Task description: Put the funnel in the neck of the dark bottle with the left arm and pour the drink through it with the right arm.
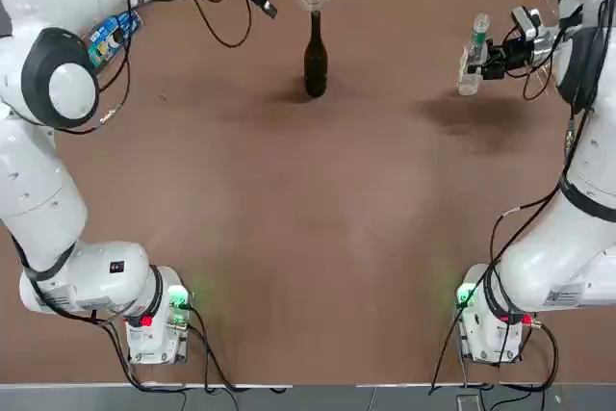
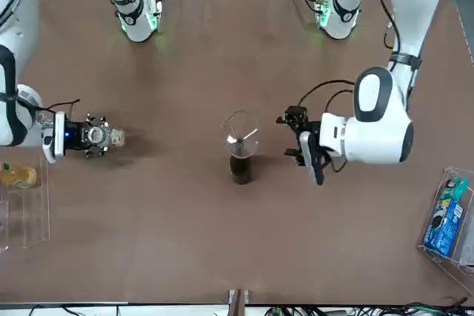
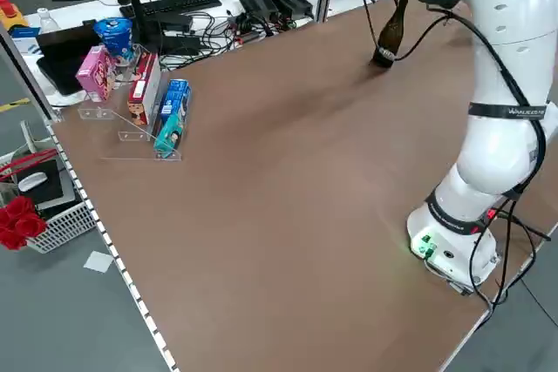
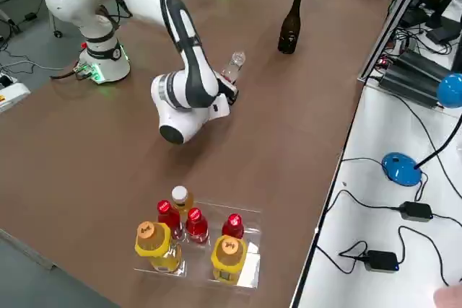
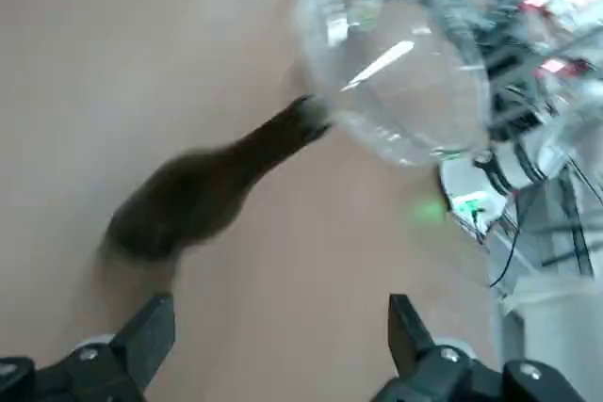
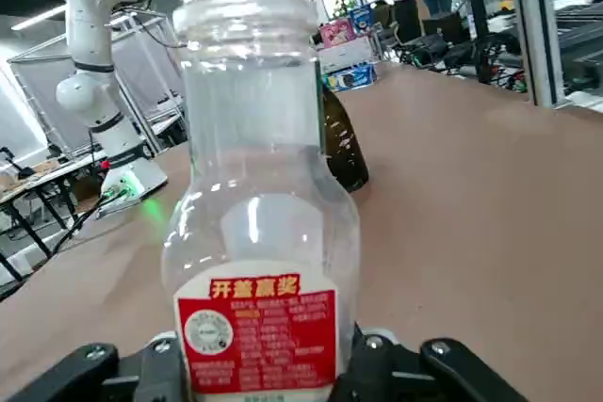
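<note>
Funnel [image 2: 241, 132], clear and wide-rimmed, sits in the neck of the dark bottle [image 1: 315, 55], which stands upright near the far middle of the brown table [image 1: 308, 238]. In the left wrist view the funnel looks in line with the neck, seated about level.

The left gripper [image 2: 309, 155] hangs just beside the bottle, clear of it, its fingers spread wide and empty.

Well apart, toward the robot's right edge of the table, the right gripper [image 1: 489, 58] has its fingers clamped around the lower body of the drink [image 1: 474, 53], a small clear plastic bottle with a red label. It is held upright, its mouth appears uncapped in the right wrist view, and it seems lifted off the table.

Risks, as a judgement: the funnel is top-heavy and loosely seated, so a nudge from the drink's mouth could tip it off or topple the slim bottle. Pouring fast or off-centre could spill liquid over the rim onto the table.
</note>
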Action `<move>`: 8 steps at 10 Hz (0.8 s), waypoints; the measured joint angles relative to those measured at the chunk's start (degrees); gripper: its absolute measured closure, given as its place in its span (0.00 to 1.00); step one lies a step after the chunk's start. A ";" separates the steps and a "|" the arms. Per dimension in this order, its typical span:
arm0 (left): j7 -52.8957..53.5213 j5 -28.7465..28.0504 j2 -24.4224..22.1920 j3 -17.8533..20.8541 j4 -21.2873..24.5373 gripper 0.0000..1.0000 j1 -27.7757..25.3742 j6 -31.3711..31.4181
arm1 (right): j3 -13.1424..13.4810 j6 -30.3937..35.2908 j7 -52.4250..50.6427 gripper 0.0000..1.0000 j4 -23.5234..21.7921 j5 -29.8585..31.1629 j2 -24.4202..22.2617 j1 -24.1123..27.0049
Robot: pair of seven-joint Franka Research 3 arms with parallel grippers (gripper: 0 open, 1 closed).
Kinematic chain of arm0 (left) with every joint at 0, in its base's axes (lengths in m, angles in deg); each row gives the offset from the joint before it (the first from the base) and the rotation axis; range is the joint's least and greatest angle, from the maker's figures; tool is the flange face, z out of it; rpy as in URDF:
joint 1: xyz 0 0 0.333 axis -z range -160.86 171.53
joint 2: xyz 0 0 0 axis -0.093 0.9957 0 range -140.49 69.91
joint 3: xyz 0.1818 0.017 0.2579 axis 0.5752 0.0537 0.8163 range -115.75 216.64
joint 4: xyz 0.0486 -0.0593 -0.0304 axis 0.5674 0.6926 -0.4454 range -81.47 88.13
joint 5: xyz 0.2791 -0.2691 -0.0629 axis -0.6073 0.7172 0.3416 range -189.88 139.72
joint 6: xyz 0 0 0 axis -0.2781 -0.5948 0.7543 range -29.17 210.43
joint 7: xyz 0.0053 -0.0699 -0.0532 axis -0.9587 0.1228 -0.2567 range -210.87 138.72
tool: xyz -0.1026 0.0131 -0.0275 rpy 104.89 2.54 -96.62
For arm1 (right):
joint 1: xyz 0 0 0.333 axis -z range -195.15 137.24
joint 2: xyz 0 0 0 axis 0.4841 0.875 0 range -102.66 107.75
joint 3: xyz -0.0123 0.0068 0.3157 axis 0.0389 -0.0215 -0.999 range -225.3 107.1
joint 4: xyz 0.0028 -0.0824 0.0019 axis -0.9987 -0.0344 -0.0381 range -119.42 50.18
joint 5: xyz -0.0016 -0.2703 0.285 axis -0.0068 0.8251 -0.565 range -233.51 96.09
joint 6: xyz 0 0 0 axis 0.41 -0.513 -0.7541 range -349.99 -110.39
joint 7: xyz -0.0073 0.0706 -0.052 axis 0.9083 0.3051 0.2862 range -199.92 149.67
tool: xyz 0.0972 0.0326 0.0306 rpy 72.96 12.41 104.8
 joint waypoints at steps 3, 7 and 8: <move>29.88 12.22 5.74 -2.09 0.10 0.00 0.05 1.20 | -0.15 -4.08 10.89 0.55 0.41 1.27 -6.48 -1.20; 47.36 20.25 8.56 -4.86 0.07 0.00 -1.22 1.19 | -3.15 -9.84 25.81 0.55 1.98 5.08 -13.91 -2.41; 50.69 21.54 8.92 -4.91 0.07 0.00 -1.23 1.19 | -4.03 -11.30 28.06 0.55 2.08 6.12 -15.49 -2.44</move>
